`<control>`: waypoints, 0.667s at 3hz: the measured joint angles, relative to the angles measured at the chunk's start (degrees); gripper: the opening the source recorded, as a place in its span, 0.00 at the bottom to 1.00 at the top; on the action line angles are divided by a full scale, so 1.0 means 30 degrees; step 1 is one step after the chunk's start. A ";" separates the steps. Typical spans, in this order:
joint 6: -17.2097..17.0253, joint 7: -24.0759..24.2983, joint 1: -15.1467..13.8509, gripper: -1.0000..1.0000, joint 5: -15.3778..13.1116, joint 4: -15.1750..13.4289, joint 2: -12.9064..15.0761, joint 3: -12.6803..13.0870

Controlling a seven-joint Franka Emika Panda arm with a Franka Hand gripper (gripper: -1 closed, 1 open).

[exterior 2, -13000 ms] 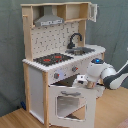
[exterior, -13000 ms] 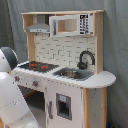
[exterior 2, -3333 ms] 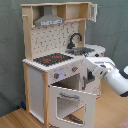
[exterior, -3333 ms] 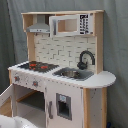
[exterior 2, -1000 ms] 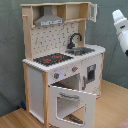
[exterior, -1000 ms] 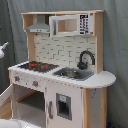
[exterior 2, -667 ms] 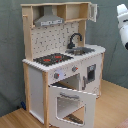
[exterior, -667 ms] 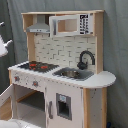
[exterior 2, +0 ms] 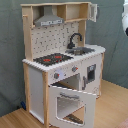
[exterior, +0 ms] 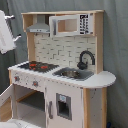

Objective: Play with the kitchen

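Second exterior view: the kitchen (exterior 2: 62, 65) is standing on the wooden floor (exterior 2: 112, 107) with its oven door (exterior 2: 72, 105) hanging open; the arm (exterior 2: 125, 17) is sitting high at the frame edge, clear of it.

The open oven door suggests some play is done; the knobs (exterior 2: 56, 75), faucet (exterior 2: 75, 40), sink (exterior 2: 80, 50) and hob (exterior 2: 51, 59) are standing untouched, so I judge the task partway at most. The kitchen is standing upright, long axis vertical, its front facing the second exterior view's lower right. In the first exterior view the arm is showing as the gripper at the upper left and a white link (exterior: 6, 32) at the bottom left. The fingers are apart.
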 joint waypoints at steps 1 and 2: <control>-0.0154 0.1574 -0.0002 1.00 0.0638 -0.0093 -0.0040 -0.1015; -0.0149 0.3339 -0.0016 1.00 0.1584 -0.0372 0.0096 -0.1551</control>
